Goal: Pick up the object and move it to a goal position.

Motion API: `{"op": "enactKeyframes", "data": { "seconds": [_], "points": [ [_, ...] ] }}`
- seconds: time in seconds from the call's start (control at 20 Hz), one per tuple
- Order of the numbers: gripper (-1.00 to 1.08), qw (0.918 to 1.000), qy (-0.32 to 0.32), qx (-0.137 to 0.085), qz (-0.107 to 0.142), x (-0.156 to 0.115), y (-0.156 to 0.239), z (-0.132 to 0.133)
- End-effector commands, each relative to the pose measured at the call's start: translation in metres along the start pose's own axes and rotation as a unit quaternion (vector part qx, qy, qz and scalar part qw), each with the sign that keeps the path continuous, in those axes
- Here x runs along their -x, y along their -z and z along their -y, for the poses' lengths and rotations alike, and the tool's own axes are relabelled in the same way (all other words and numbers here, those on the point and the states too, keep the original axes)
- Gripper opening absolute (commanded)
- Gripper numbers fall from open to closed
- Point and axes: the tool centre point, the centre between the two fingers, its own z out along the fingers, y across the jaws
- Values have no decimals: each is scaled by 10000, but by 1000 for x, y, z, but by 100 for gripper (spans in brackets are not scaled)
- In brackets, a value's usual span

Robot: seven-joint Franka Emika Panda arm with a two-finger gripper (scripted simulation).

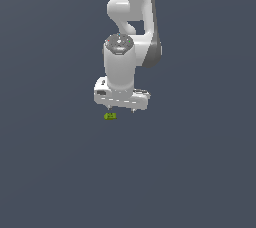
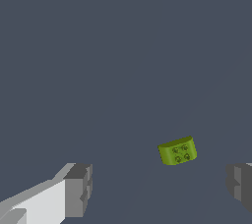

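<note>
On a bare grey floor, the object (image 1: 110,116), a tiny yellow-green block, lies below the gripper (image 1: 121,108), under the finger toward the exterior view's left. The fingers (image 2: 78,188) stand wide apart and hold nothing; the wrist view shows the block (image 2: 177,151) off-centre between them. This looks like the approach step: next, centring over the block, descending, then closing.

You have the tiny yellow-green blocky object (image 1: 110,116) lying on the flat dark grey-blue surface (image 1: 200,172), just below the white robot gripper (image 1: 121,109) and towards the exterior view's left of its middle. In the wrist view the object (image 2: 177,151) sits between the two grey fingertips (image 2: 78,190), nearer one than the other and touching neither.
</note>
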Motion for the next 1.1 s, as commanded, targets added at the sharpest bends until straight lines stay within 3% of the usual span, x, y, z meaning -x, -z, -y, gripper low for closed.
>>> {"op": "enactKeyframes", "data": {
  "seconds": [0.0,0.25,0.5,0.75,1.05],
  "points": [
    [100,9997,-263,-19,8,2,-5,-2],
    [100,9954,-960,-63,28,6,-18,-8],
    [100,9839,-1783,-101,52,11,-32,-16],
    [100,9655,-2601,-125,72,16,-46,-25],
    [100,9342,-3564,-137,88,23,-62,-37]
  ]
}}
